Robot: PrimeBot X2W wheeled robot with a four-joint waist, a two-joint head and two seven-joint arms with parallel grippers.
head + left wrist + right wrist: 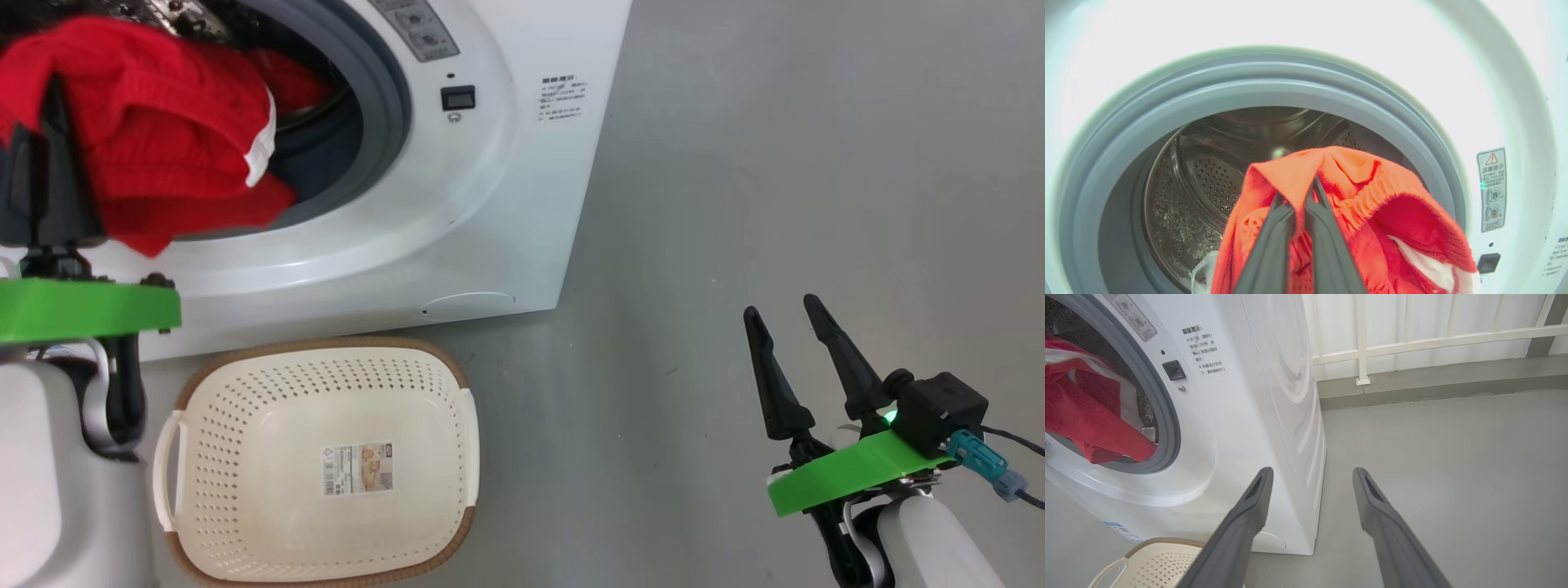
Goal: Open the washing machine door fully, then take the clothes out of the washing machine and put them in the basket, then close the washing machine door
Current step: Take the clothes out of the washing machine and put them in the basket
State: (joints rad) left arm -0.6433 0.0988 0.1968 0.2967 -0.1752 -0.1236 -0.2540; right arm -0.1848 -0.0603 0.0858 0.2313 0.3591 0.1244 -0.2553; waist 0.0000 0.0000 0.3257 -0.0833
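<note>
One washing machine (490,204), one cream perforated basket (326,346), one red white-trimmed clothes bundle (163,139) at drum mouth, clamped in left gripper (1297,188); right gripper (781,309) spread, empty.

Setting: laundry corner, balcony-like utility space | Evidence: white front-loading washer (1241,416) standing on bare grey floor (1453,457); red clothes (163,139) hanging at mouth of steel drum (1208,175); perforated basket (322,344) on floor just before washer | Backdrop: white railing (1361,335) above low grey kerb (1433,381)
</note>
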